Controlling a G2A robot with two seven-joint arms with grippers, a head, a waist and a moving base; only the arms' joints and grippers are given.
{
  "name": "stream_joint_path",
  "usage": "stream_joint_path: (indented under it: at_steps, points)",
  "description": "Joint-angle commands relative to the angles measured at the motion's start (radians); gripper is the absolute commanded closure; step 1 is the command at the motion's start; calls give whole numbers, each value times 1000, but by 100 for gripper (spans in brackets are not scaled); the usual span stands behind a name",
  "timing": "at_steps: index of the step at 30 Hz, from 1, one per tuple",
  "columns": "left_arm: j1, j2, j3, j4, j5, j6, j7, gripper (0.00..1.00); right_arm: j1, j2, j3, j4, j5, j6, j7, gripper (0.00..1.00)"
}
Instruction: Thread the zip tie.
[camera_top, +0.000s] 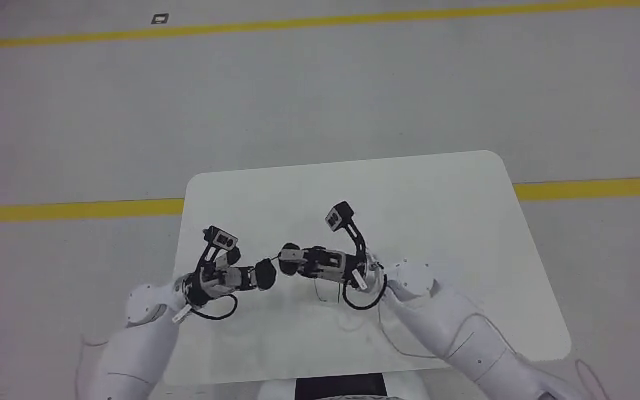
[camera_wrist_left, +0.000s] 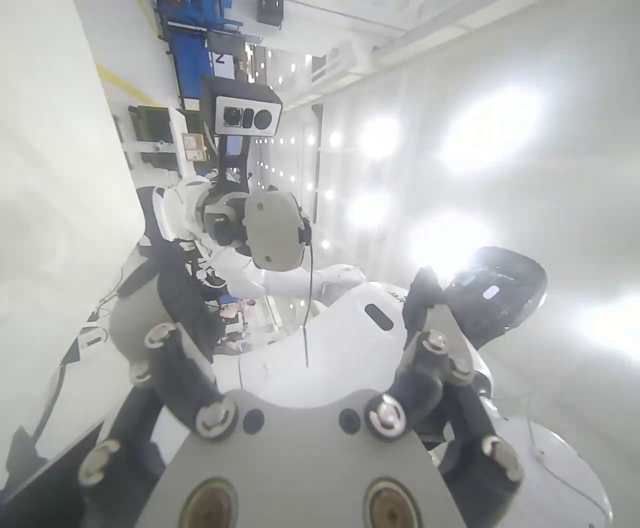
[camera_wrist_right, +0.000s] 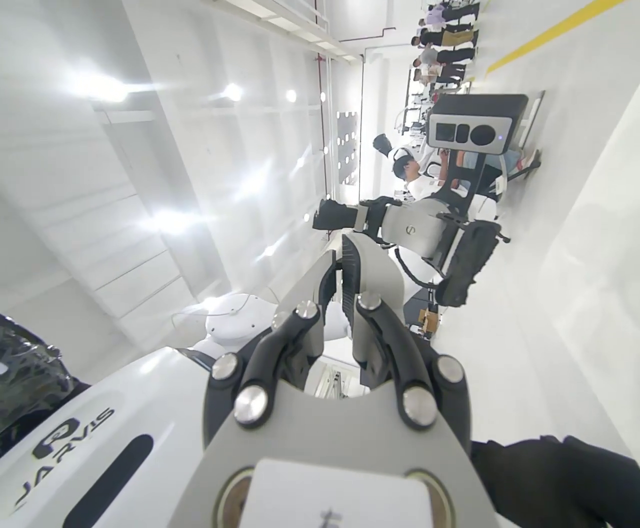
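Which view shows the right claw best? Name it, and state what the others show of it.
The right wrist view: the right claw sits close in front, its fingers meeting at the tips. The top view shows it small, above the table, facing the left claw. The left wrist view shows it farther off, end-on.

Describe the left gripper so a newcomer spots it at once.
Start at the white table; two arms meet over its robot-side half. The left gripper ends the arm on the robot's left, facing the right gripper. Its fingers stand spread wide, whereas the right gripper's are drawn close together.
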Motion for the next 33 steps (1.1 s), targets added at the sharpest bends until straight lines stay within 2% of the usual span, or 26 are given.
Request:
stream_joint_path:
  at_steps: [1,16,18,19,23,29,33]
  points:
    - [1,0,-1,0,1,0,0,0,-1,0,1,-1,0,0,-1,100]
    - [1,0,-1,0,1,0,0,0,-1,0,1,-1,0,0,-1,100]
    - [-3,-2,10,-17,12,2,13,0,-9,-1,-2,-6,-4,15,-20,100]
    - [-5,-2,16,-20,13,5,0,0,-12,-1,-3,-6,-3,23,-24,100]
    - [-18,2,34,-17,21,6,0,0,-12,-4,-8,3,-10,43,-34,100]
    - [-39,14,64,-12,24,1,0,0,-11,-8,-11,12,-14,42,-46,100]
    - [-39,14,65,-12,24,0,0,0,-11,-8,-11,12,-14,42,-46,100]
